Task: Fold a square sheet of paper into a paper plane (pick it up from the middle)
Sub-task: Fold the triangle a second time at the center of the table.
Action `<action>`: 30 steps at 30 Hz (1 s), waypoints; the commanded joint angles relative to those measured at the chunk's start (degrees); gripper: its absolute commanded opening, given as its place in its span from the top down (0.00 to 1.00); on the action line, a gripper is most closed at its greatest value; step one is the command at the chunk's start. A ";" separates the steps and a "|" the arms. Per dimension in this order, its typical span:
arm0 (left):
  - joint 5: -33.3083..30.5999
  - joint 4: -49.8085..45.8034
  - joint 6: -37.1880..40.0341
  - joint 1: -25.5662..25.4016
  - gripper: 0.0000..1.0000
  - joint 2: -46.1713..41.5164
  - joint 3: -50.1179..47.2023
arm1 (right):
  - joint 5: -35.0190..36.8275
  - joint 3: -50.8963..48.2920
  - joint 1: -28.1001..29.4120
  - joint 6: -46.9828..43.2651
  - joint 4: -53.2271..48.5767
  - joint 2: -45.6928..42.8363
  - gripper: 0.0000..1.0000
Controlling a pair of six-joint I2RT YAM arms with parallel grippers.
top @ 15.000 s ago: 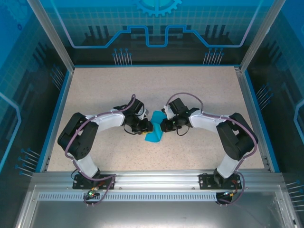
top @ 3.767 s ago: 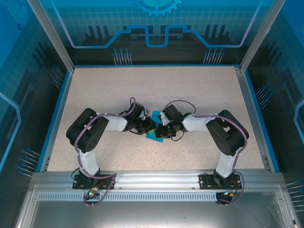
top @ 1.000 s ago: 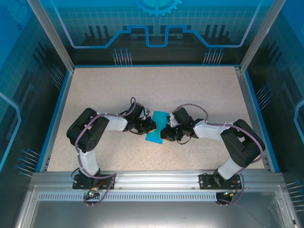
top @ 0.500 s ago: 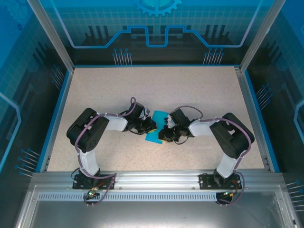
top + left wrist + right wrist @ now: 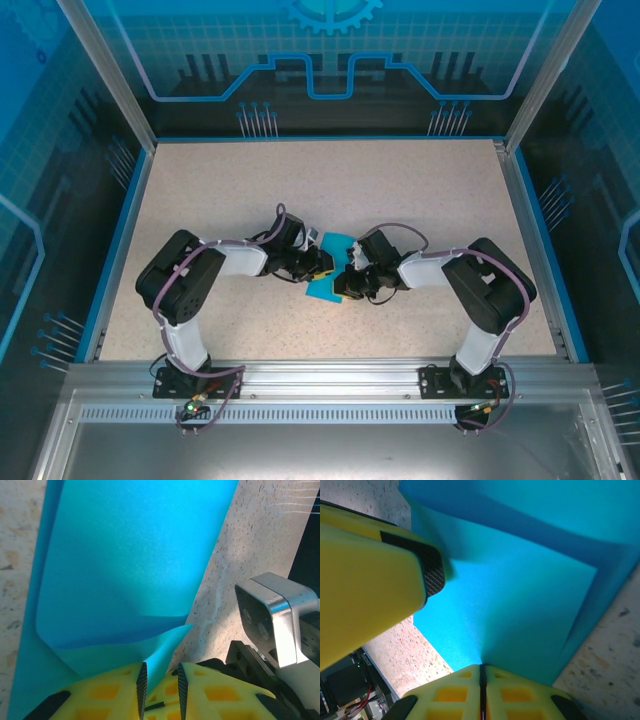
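Note:
The square sheet of paper (image 5: 322,290) is teal and lies partly folded in layers at mid-table, not a pointed dart. In the left wrist view the paper (image 5: 135,555) has a raised corner flap between the fingers of my left gripper (image 5: 161,682). That gripper's jaws stand slightly apart: the flap rests against the left pad (image 5: 142,687) with a gap to the right one. My right gripper (image 5: 481,672) is shut on the near edge of the paper (image 5: 520,595). From above, the left gripper (image 5: 320,263) and the right gripper (image 5: 346,280) meet over the sheet.
The speckled beige table (image 5: 330,190) has a blue raised rim (image 5: 118,250) and glass walls around it. The right arm's wrist camera block (image 5: 272,617) is close beside my left fingers. A left finger (image 5: 370,575) reaches over the paper in the right wrist view.
The left jaws have stayed at a small gap around the flap. The right arm has shifted a little toward the near side with the paper's edge still pinched.

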 commanded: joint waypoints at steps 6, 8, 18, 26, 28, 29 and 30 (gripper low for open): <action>-4.16 0.13 1.29 0.83 0.78 4.46 1.48 | 3.69 -2.36 0.23 -1.16 -7.57 2.02 0.94; -4.74 0.57 1.32 1.49 0.79 4.34 0.98 | 3.89 -2.36 0.23 -1.46 -8.29 2.11 0.95; -5.21 -2.30 4.07 4.98 0.79 3.84 3.26 | 3.86 -2.01 0.04 -2.51 -9.14 2.56 0.96; -4.84 -4.04 5.57 6.24 0.79 5.37 6.10 | 3.27 -1.85 0.04 -2.78 -9.10 2.60 0.96; -4.52 -4.61 5.92 6.46 0.79 5.81 6.85 | 3.28 -1.69 0.05 -2.78 -9.04 2.55 0.96; -4.52 -5.03 6.19 6.52 0.79 5.94 7.27 | 3.32 -1.71 0.04 -2.84 -9.04 2.56 0.96; -4.43 -5.41 6.58 6.56 0.79 5.95 7.52 | 3.27 -1.66 0.04 -2.74 -9.08 2.60 0.96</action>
